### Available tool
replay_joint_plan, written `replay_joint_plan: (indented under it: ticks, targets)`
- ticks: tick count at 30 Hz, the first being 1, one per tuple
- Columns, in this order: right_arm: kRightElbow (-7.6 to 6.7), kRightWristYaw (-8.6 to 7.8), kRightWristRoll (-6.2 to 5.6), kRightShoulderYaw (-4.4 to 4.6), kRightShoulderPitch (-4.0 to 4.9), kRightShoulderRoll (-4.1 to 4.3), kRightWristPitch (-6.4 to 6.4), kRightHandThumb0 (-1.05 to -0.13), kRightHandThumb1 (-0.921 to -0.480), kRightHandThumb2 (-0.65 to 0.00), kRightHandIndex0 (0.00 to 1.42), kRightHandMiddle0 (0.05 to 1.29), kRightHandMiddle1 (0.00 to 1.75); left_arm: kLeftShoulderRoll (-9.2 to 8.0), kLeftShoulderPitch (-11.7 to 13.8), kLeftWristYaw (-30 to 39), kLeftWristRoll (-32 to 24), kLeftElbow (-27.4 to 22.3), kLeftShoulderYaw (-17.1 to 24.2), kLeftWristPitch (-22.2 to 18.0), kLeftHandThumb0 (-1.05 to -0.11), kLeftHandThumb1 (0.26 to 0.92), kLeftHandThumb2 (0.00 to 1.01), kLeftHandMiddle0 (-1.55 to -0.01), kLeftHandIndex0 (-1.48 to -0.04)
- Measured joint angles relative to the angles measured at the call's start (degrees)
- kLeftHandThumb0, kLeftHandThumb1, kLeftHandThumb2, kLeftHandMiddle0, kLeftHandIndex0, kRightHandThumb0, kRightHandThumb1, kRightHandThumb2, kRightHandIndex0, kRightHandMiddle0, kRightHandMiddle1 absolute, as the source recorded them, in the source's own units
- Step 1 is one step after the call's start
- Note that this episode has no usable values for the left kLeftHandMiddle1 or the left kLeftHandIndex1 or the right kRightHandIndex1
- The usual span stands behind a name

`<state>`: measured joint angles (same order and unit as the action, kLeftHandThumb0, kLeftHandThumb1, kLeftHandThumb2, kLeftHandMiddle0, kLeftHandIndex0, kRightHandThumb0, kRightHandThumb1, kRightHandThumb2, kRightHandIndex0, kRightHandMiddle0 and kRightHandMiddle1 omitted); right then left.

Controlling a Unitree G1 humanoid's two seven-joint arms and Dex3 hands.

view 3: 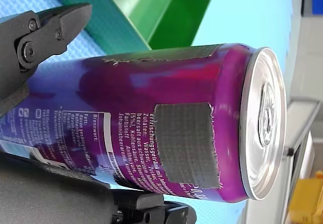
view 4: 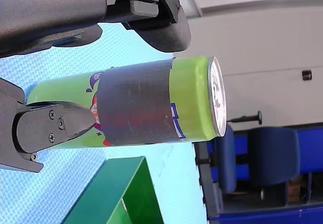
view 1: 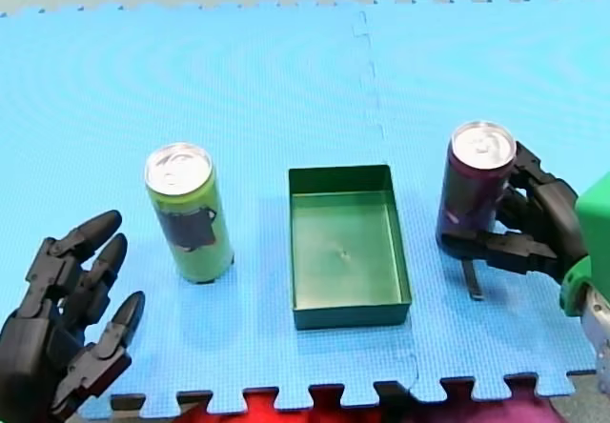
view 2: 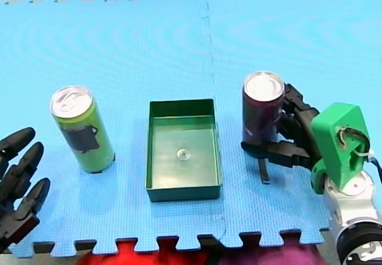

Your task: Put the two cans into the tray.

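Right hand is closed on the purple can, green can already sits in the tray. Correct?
Two things are off. The green can is not in the green tray. It stands upright on the blue mat to the tray's left, as the first head view shows. The right hand is not closed on the purple can. The left hand is at the mat's near left corner, holding nothing.

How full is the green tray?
Empty: tray holds no can; green can stands left, purple can right between right hand's open fingers; left hand hovers front-left.

Purple can (view 3: pixel 151 108) — small print (German): "Zutaten", "Brennwert", "Fett"
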<state>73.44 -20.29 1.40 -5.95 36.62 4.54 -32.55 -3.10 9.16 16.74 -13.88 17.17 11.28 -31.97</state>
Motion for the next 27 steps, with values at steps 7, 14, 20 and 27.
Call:
replay_joint_plan:
  ticks: [7,14,20,27]
  targets:
    - [0.11,-0.09,0.2,0.07,0.29,-0.04,0.07,-0.971,-0.64,0.0,0.17,0.12,0.0,-0.05,0.58,-0.55,0.13,-1.28,-0.19,1.15,-1.048,0.921,0.48,-0.28,-0.09]
    - [0.21,-0.13,0.17,-0.09,0.47,0.01,0.38,-0.967,-0.642,-0.001,0.18,0.12,0.0,-0.08,0.66,-0.66,0.17,-1.58,-0.29,1.59,-1.048,0.921,0.47,-0.28,-0.1]
    - [0.75,1.15,-0.06,-0.92,1.5,0.39,1.36,-0.975,-0.646,-0.002,0.18,0.13,0.0,-0.12,0.66,-0.5,0.07,-1.57,-0.3,1.6,-1.048,0.921,0.46,-0.28,-0.1]
    - [1.38,1.69,0.16,-1.27,1.72,0.54,1.6,-0.991,-0.65,-0.002,0.19,0.13,0.0,-0.16,0.66,-0.27,-0.02,-1.54,-0.26,1.6,-1.048,0.921,0.45,-0.28,-0.1]
